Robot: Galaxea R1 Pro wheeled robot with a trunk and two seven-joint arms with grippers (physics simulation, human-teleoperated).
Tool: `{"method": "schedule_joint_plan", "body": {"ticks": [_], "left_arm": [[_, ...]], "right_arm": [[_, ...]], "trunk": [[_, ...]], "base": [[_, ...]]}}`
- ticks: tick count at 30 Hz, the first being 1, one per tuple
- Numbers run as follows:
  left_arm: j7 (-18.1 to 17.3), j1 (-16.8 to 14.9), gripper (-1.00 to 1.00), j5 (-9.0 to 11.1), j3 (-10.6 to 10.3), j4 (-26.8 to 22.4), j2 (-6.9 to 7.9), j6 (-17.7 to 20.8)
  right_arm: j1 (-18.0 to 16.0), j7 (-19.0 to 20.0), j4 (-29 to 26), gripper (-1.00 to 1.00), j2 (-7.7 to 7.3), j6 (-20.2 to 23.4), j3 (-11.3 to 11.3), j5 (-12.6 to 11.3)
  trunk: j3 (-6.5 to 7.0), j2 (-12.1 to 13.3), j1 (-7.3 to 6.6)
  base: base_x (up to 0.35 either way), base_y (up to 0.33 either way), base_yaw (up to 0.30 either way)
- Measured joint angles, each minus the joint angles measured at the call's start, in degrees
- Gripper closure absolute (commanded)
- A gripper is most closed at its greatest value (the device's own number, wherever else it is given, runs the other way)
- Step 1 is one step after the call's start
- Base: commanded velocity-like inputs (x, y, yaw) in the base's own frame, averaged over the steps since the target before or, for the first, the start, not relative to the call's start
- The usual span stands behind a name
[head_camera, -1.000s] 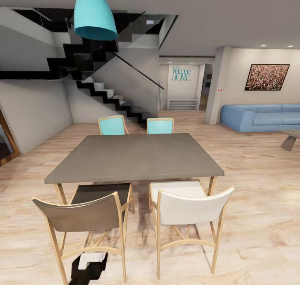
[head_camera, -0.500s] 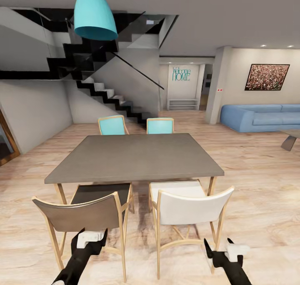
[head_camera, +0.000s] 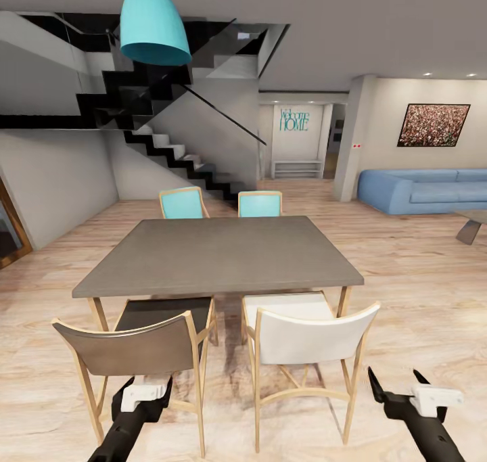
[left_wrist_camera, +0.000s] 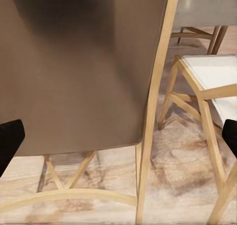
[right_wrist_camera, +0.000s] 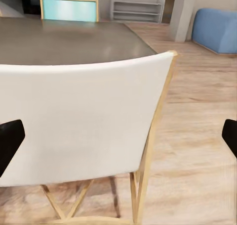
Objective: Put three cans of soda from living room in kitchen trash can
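Before the robot stands a grey rectangular dining table, with a brown-backed wooden chair near left and a white-backed wooden chair near right. Both the left gripper and the right gripper hang low with fingers spread wide, holding nothing. No soda cans or bin are visible; the blue sofa far right marks the living room. Best to back clear of the chairs, then steer right around the table.

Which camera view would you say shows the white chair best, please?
The head view: the white chair appears whole, tucked at the grey table. The right wrist view shows its backrest close up; the left wrist view shows part of its seat and legs.
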Motion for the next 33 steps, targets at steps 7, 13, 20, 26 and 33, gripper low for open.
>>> {"method": "schedule_joint_plan", "body": {"ticks": [7, 13, 20, 26, 33], "left_arm": [[0.0, 0.0, -1.0, -0.2, -0.1, 6.3, -0.02, -5.1], [0.0, 0.0, -1.0, -0.3, -0.2, 9.9, -0.02, -8.8], [0.0, 0.0, -1.0, -0.2, -0.2, 11.2, -0.01, -9.9], [0.0, 0.0, -1.0, 0.0, -0.2, 11.7, -0.02, -10.3], [0.0, 0.0, -1.0, 0.0, -0.2, 12.2, -0.02, -10.4]], "right_arm": [[0.1, 4.7, 4.4, -1.0, 0.52, -1.2, -2.5, 0.0], [0.1, 5.3, 8.9, -1.0, 0.73, -5.0, -3.0, 0.1], [0.1, 5.8, 12.1, -1.0, 0.39, -7.1, -3.3, -0.1], [0.0, 6.1, 14.5, -1.0, 0.57, -7.8, -2.9, 0.1], [0.0, 6.1, 15.4, -1.0, 0.66, -7.8, -2.7, 0.3]], "trunk": [[0.0, 0.0, 0.0], [0.0, 0.0, 0.0], [0.0, 0.0, 0.0], [0.0, 0.0, 0.0], [0.0, 0.0, 0.0]], "base": [[0.0, 0.0, 0.0], [0.0, 0.0, 0.0], [0.0, 0.0, 0.0], [0.0, 0.0, 0.0], [0.0, 0.0, 0.0]]}}
